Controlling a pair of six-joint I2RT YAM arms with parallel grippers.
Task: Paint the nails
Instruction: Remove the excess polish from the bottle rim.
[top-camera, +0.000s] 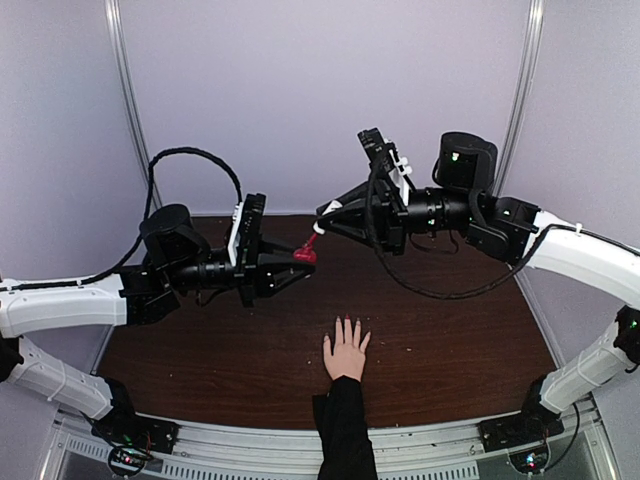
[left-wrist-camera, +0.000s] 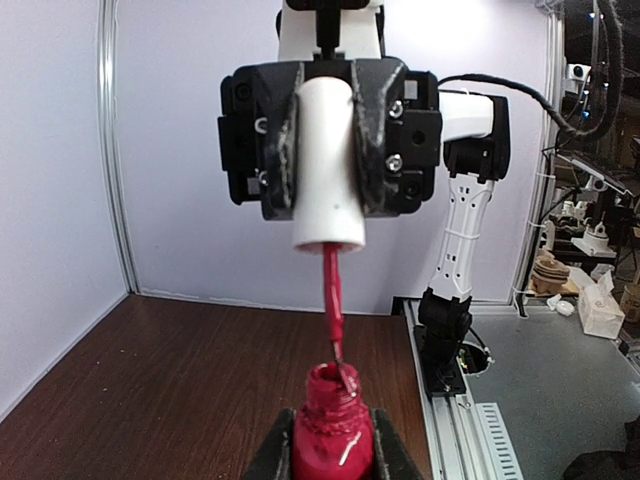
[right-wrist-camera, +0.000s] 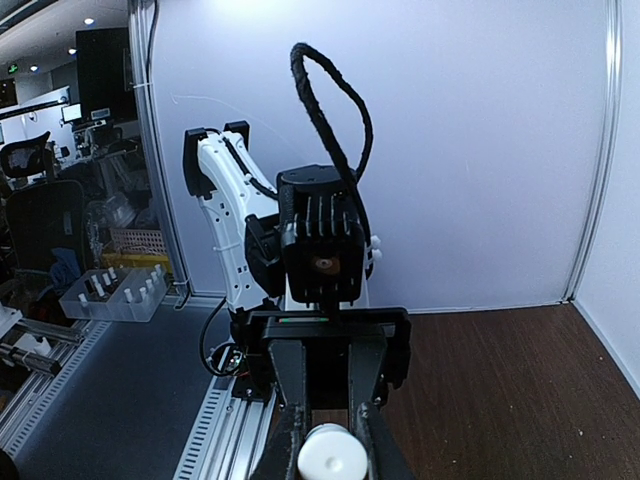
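Though the nails (top-camera: 346, 323) are too small to judge, left gripper (top-camera: 297, 260) clamped on red bottle (left-wrist-camera: 333, 442), right gripper (top-camera: 330, 213) on white cap (left-wrist-camera: 328, 160).

left arm (top-camera: 60, 305): white-and-black jointed limb, reaching in from the left edge, forearm roughly level, wrist pointing right toward the centre.
left gripper (top-camera: 298, 262): black two-finger claw, jaws closed tight on a small red glass bottle (left-wrist-camera: 330, 445).
right arm (top-camera: 585, 255): white-and-black jointed limb, coming in from the right, wrist angled down and left.
right gripper (left-wrist-camera: 328, 190): black two-finger claw, fingers clamped on a white cylindrical cap (left-wrist-camera: 328, 232), just beyond the left gripper's tips.
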